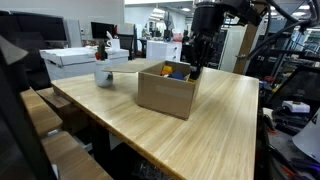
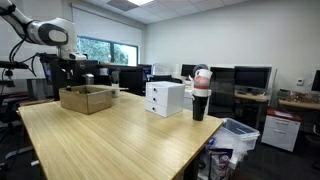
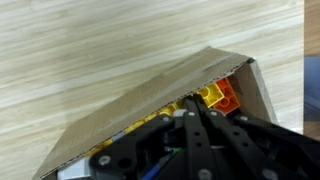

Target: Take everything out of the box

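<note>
You're working w/ the fingers (image 3: 193, 128) pressed together, tips sitting down inside the box (image 1: 160, 95) among the toy pieces (image 3: 212, 96); can't tell if they're pinching one. Task's looking barely started: yellow, orange & red bits are showing in the box in the wrist view, yellow/blue pieces (image 1: 177, 71) are peeking over the rim in an exterior view, and no toy is lying out on the table (image 1: 215, 125) as far as the pics show. So approx. everything is waiting to come out. Box is sitting near one end of a light wood-grain table, w/ white boxes (image 2: 165, 97) and a cup (image 2: 201, 98) well apart from it. Room's looking like an office/lab: monitors (image 2: 250, 77), desks, a window (image 2: 100, 50).
</note>
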Controlling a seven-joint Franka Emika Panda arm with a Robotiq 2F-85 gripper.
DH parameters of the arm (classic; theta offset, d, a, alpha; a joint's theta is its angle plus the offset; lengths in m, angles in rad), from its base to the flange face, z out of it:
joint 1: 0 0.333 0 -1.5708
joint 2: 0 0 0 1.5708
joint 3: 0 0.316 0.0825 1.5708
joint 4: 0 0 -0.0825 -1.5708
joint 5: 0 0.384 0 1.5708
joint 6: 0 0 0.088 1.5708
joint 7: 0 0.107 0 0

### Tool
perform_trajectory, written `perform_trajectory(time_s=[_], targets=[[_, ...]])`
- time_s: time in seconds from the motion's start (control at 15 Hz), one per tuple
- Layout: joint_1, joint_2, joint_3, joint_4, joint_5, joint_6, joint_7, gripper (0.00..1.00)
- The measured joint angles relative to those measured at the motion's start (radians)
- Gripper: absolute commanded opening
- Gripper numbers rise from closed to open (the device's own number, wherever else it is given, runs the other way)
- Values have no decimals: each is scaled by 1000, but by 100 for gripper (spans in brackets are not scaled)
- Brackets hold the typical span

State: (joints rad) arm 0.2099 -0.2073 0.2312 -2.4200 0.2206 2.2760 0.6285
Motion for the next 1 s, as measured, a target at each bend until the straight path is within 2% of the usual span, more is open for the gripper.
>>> perform_trajectory(time_s=[0.07,0.13,1.0], targets=[[2,0,3,4,0,0,-3,31],[4,0,7,9,0,0,-17,32],[62,17,53,77,1,0,-248,98]])
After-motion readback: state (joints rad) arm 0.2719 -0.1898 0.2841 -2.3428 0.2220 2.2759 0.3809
